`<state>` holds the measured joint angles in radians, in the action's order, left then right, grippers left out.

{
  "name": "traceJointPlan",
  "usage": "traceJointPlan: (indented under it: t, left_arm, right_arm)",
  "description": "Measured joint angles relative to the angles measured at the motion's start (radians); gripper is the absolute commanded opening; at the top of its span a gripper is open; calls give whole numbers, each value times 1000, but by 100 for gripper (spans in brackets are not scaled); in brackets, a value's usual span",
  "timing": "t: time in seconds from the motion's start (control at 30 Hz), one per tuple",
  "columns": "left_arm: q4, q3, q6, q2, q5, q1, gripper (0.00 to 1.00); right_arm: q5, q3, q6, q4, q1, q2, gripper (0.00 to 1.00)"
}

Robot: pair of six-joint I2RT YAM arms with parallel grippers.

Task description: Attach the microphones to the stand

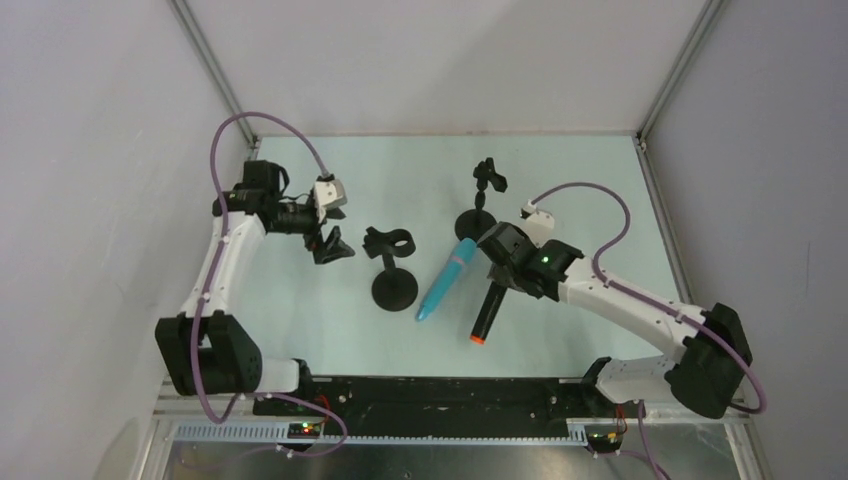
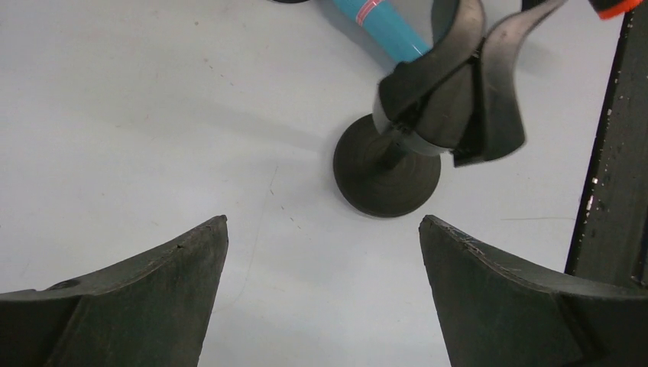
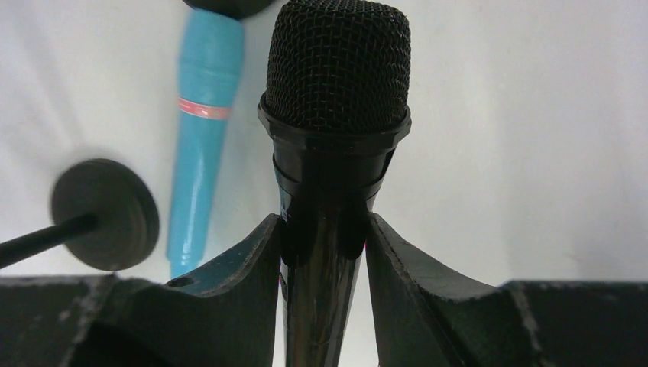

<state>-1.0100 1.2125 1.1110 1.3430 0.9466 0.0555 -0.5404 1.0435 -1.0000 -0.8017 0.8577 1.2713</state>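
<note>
Between the clamped jaws of the right gripper (image 3: 324, 229) sits the black microphone (image 3: 336, 115), held just below its mesh head, a sound spot — rigid, glossy, probably slippery. The turquoise microphone (image 1: 445, 282) lies flat nearby; the left gripper (image 2: 322, 223) gapes empty near a stand (image 2: 386, 172).

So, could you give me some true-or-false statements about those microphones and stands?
1. The right gripper is clamped on the black microphone. True.
2. The blue microphone already sits in a stand. False: it lies flat on the table.
3. The left gripper is open and holds nothing. True.
4. Only one stand is on the table. False: there are two, the near stand and the far stand, both with empty clips.
</note>
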Motion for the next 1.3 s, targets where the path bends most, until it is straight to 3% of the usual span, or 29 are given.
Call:
traceJointPlan:
  t: [0.43,0.47,0.63,0.77,1.07,1.3]
  left_arm:
    - [3,52,-3,50,34,-87,100]
    - [3,51,-3,47,34,-98,100]
    - [2,37,-3,27,35,-117,100]
    - [3,13,-3,2,37,-137,100]
    - [2,-83,-4,-84,42,-161,100]
    - [2,-126,-11,-166,43,-185,100]
  right_arm:
    - [236,-48,-128,195,-53,292,1]
    - [249,-48,-134,205,-60,315,3]
    - [288,-48,-146,243,-76,375,37]
    - [302,-48,-151,263,-77,381,53]
    - [301,-29,-126,221,-86,329,61]
    - [278,102,-97,120,-62,217,63]
